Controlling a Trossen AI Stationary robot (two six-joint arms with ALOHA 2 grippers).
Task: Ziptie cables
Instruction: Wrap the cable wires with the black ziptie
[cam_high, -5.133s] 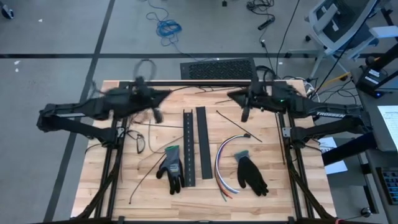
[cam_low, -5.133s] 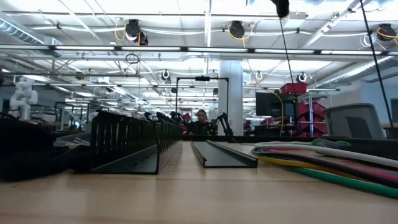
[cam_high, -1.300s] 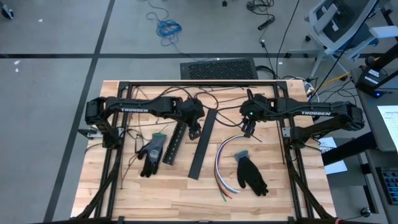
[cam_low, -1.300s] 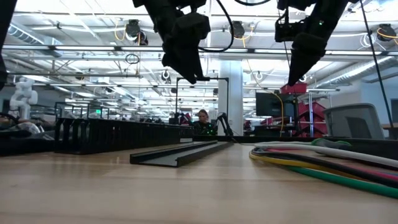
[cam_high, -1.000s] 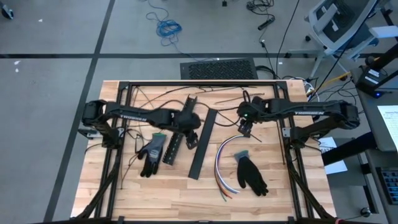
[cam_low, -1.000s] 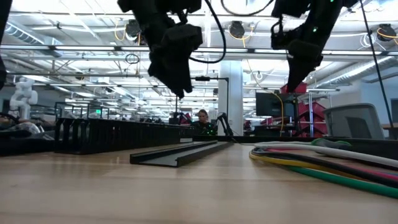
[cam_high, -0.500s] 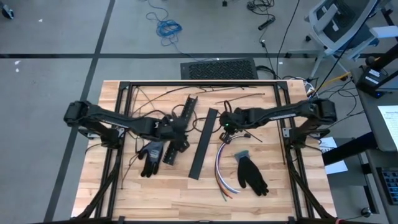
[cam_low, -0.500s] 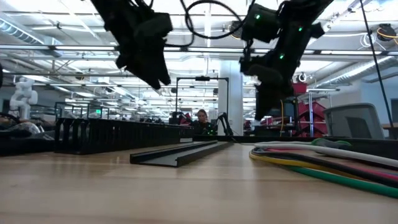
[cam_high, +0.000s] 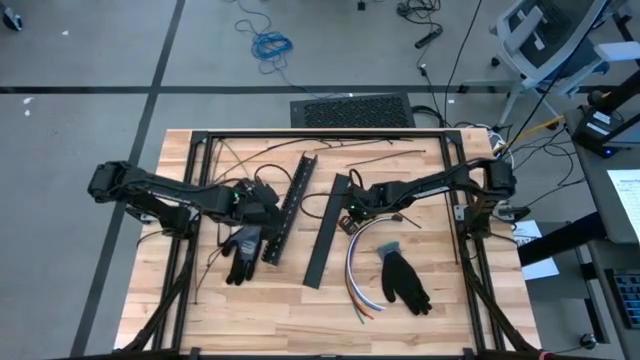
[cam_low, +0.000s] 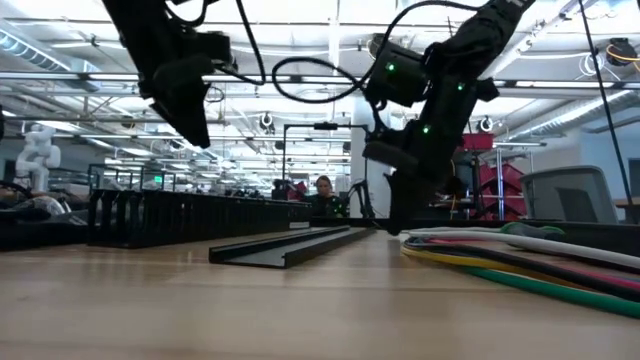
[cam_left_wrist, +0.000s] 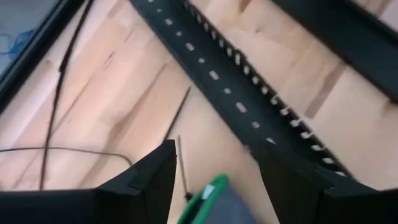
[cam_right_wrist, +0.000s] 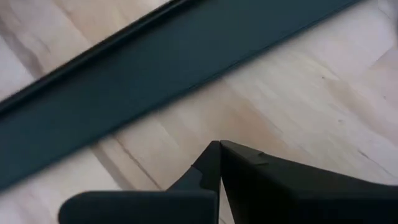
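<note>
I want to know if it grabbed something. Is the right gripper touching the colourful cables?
Cannot tell. In the low view the shut right gripper hangs right beside the cables, and no view shows a gap or contact plainly.

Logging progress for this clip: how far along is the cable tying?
Done: nothing visibly tied; the cables lie loose and fanned on the table. In hand: the right claw is shut and empty, low beside the flat black strip near the cables' top end; the left claw is open above a glove. Left: gathering and tying the cables.
</note>
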